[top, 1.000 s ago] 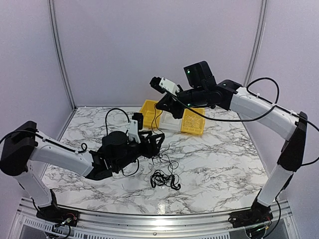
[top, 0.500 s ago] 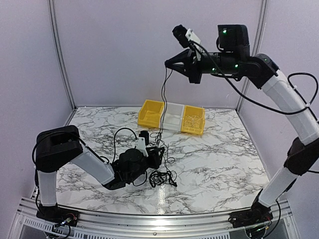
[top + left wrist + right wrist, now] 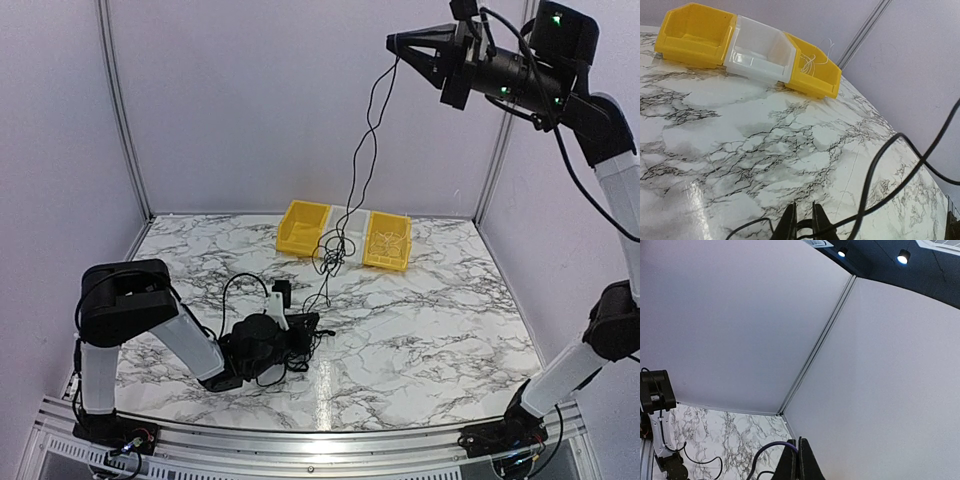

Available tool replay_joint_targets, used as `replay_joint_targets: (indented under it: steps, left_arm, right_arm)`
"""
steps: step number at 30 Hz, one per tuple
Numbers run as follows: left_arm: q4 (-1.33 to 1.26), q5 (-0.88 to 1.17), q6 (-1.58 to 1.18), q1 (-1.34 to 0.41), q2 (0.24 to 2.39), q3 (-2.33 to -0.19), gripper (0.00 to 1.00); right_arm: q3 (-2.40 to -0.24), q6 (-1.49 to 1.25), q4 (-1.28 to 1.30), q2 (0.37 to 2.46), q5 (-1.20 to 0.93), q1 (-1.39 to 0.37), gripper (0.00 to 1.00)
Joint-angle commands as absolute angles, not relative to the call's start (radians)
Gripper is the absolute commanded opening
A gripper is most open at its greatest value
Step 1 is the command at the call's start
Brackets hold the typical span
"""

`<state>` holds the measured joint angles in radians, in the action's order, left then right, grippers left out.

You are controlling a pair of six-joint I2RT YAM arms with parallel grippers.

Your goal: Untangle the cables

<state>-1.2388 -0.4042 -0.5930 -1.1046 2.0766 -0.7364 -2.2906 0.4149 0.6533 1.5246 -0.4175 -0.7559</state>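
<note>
Marble table [image 3: 440,320] underlies the cables [image 3: 352,190], which rise from my left gripper [image 3: 303,332], pinching them low before the bin row [image 3: 302,228], to my right gripper [image 3: 395,42], clamped on one of them high above it. A small snarl [image 3: 330,258] hangs between; untangling looks half done.

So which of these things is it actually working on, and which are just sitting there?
In the job:
- black cables, strung between the right gripper, up high, and the left gripper, low down.

Just lying about:
- left yellow bin
- white bin
- right yellow bin, holding a thin whitish wire, perhaps one sorted already
</note>
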Motion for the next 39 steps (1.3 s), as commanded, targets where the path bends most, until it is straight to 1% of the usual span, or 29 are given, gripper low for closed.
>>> replay_joint_targets:
  steps: [1, 4, 7, 9, 10, 11, 12, 13, 14, 16, 19, 21, 24, 29, 34, 37, 39]
  left_arm:
    - [-1.304, -0.409, -0.616, -1.113, 2.014, -0.616, 0.10]
    - [-1.327, -0.407, -0.598, -1.115, 1.931, -0.519, 0.12]
    - [-1.330, -0.414, -0.555, -1.117, 1.797, -0.405, 0.10]
    - [-1.320, -0.433, -0.537, -1.118, 1.659, -0.328, 0.09]
    - [-1.295, -0.440, -0.539, -1.118, 1.592, -0.294, 0.13]
    - [-1.245, -0.439, -0.540, -1.118, 1.520, -0.274, 0.22]
    - [-1.169, -0.440, -0.540, -1.120, 1.442, -0.267, 0.39]
    - [-1.021, -0.454, -0.541, -1.125, 1.372, -0.274, 0.50]
    - [-0.912, -0.479, -0.539, -1.134, 1.299, -0.286, 0.58]
    - [-0.803, -0.520, -0.490, -1.162, 1.183, -0.297, 0.63]
    - [-0.774, -0.512, -0.387, -1.188, 1.076, -0.311, 0.68]
    - [-0.722, -0.484, -0.304, -1.192, 1.067, -0.392, 0.71]
    - [-0.683, -0.451, -0.197, -1.196, 1.132, -0.514, 0.77]
    - [-0.691, -0.410, -0.058, -1.197, 1.326, -0.728, 0.81]
    - [-0.691, -0.495, 0.017, -1.186, 1.525, -0.915, 0.81]
    - [-0.692, -0.561, -0.028, -1.164, 1.577, -0.965, 0.73]
    - [-0.697, -0.565, -0.060, -1.145, 1.589, -0.971, 0.64]
  right_arm:
    - [-2.213, 0.421, 0.628, 1.517, -0.341, -0.746, 0.00]
    - [-2.052, 0.423, 0.560, 1.482, -0.247, -0.746, 0.00]
    - [-1.892, 0.431, 0.500, 1.454, -0.149, -0.739, 0.00]
    - [-1.783, 0.435, 0.449, 1.437, -0.060, -0.734, 0.00]
    - [-1.729, 0.438, 0.433, 1.435, -0.030, -0.729, 0.00]
    - [-1.685, 0.438, 0.429, 1.436, -0.021, -0.724, 0.00]
    - [-1.638, 0.438, 0.436, 1.440, -0.025, -0.721, 0.00]
    - [-1.603, 0.437, 0.444, 1.444, -0.034, -0.720, 0.00]
    - [-1.574, 0.438, 0.449, 1.447, -0.042, -0.720, 0.00]
    - [-1.524, 0.436, 0.448, 1.453, -0.068, -0.721, 0.00]
    - [-1.497, 0.434, 0.456, 1.468, -0.125, -0.723, 0.00]
    - [-1.516, 0.429, 0.477, 1.485, -0.141, -0.727, 0.00]
    - [-1.556, 0.420, 0.504, 1.512, -0.143, -0.743, 0.00]
    - [-1.599, 0.414, 0.526, 1.540, -0.132, -0.790, 0.00]
    - [-1.626, 0.410, 0.543, 1.551, -0.147, -0.813, 0.00]
    - [-1.623, 0.408, 0.544, 1.546, -0.163, -0.818, 0.00]
    - [-1.614, 0.407, 0.543, 1.541, -0.171, -0.819, 0.00]
